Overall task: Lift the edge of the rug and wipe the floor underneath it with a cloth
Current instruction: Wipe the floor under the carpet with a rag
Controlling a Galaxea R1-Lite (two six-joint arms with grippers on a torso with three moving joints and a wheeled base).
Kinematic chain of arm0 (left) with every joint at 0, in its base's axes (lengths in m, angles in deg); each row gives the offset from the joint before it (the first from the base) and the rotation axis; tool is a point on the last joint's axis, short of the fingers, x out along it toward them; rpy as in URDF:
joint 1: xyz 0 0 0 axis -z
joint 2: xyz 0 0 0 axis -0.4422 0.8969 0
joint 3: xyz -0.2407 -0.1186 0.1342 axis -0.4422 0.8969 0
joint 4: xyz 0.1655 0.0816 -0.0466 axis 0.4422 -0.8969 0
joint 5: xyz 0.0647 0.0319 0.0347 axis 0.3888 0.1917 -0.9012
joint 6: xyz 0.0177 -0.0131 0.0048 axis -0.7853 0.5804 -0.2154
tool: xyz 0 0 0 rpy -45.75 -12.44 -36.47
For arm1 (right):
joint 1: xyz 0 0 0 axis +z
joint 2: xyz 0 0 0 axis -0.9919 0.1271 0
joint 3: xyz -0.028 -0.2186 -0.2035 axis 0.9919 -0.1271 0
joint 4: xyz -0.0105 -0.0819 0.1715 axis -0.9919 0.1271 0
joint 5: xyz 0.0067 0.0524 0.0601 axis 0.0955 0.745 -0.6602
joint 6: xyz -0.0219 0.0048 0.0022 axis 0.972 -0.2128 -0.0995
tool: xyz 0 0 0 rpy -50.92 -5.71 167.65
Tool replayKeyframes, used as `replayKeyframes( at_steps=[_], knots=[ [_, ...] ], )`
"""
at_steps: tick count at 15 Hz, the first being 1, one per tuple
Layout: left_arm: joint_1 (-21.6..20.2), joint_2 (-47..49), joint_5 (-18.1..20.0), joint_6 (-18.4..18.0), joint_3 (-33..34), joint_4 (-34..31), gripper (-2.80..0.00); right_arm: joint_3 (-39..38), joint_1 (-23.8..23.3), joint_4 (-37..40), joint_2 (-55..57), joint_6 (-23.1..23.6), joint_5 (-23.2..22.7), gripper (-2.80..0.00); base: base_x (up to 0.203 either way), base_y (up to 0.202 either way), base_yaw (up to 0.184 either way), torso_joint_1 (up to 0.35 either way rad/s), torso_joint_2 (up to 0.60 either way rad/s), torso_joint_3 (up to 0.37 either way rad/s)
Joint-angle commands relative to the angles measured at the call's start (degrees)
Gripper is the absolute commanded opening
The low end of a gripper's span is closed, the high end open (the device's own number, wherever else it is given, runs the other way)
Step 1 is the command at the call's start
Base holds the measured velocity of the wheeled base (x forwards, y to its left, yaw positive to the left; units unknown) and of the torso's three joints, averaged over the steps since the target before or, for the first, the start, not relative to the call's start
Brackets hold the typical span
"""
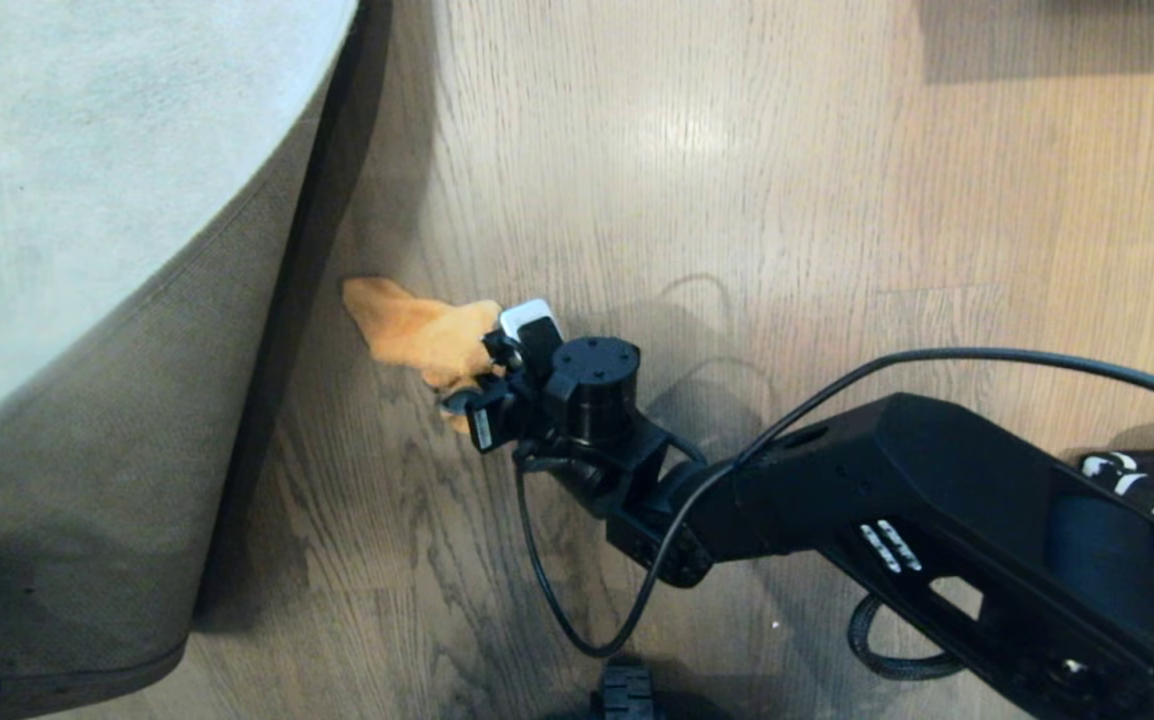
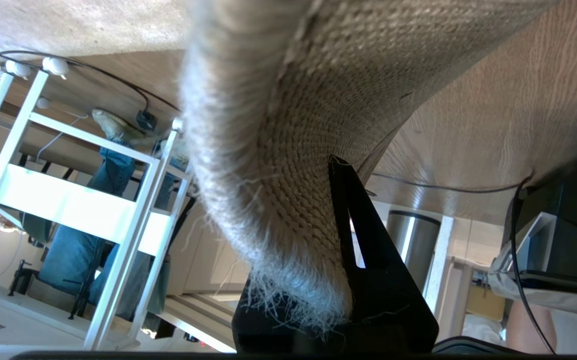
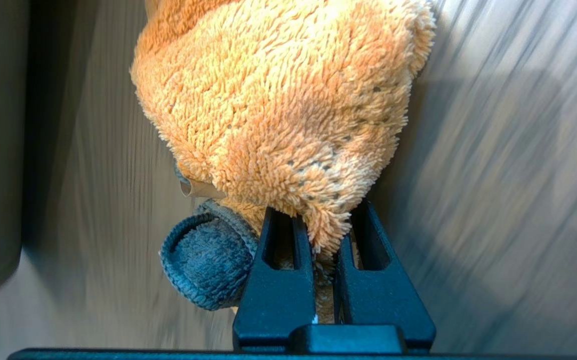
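Observation:
The rug edge (image 1: 237,420) is raised off the floor (image 1: 737,200) on the left of the head view, its tan woven underside (image 1: 107,430) facing me below the pale grey pile. My left gripper (image 2: 303,210) is shut on the frayed rug edge (image 2: 278,235). One black finger (image 2: 368,250) lies against the weave and the other is hidden behind the pile. The orange fuzzy cloth (image 1: 417,330) lies on the floor beside the lifted rug. My right gripper (image 1: 477,385) is shut on it. Up close, the cloth (image 3: 278,100) bunches between the fingers (image 3: 278,280), with a grey trim loop (image 3: 203,265) beside them.
My right arm (image 1: 937,500) reaches in from the lower right, trailing a black cable (image 1: 557,580). A wheel (image 1: 625,695) shows at the bottom edge. Beyond the rug stand a white frame (image 2: 68,200), a person's legs in jeans (image 2: 113,175) and a metal bin (image 2: 413,240).

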Motion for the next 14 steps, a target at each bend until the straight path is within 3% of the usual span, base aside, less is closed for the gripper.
replayKeyframes(
  at_steps=[1, 7, 11, 14],
  knots=[
    [-0.01, -0.09, -0.10, -0.13, 0.35, -0.14, -2.80, 4.42, -1.22, 1.67, 0.28, 0.01, 0.55, -2.80, 0.000, 0.000, 0.000, 0.000, 0.00, 0.000],
    [-0.06, -0.17, -0.17, -0.17, 0.68, -0.14, -2.80, 14.12, -3.72, 7.62, 2.21, 0.01, 0.46, -2.80, 0.000, 0.000, 0.000, 0.000, 0.00, 0.000],
    [-0.01, -0.08, -0.19, -0.13, 0.68, -0.14, -2.80, 10.01, -3.16, 6.22, 1.60, -0.07, 0.46, -2.80, 0.000, 0.000, 0.000, 0.000, 0.00, 0.000],
    [-0.01, -0.08, -0.10, -0.13, 0.68, -0.14, -2.80, 2.73, -0.98, 3.60, 0.41, -0.07, 0.46, -2.80, 0.000, 0.000, 0.000, 0.000, 0.00, 0.000]
  ],
)
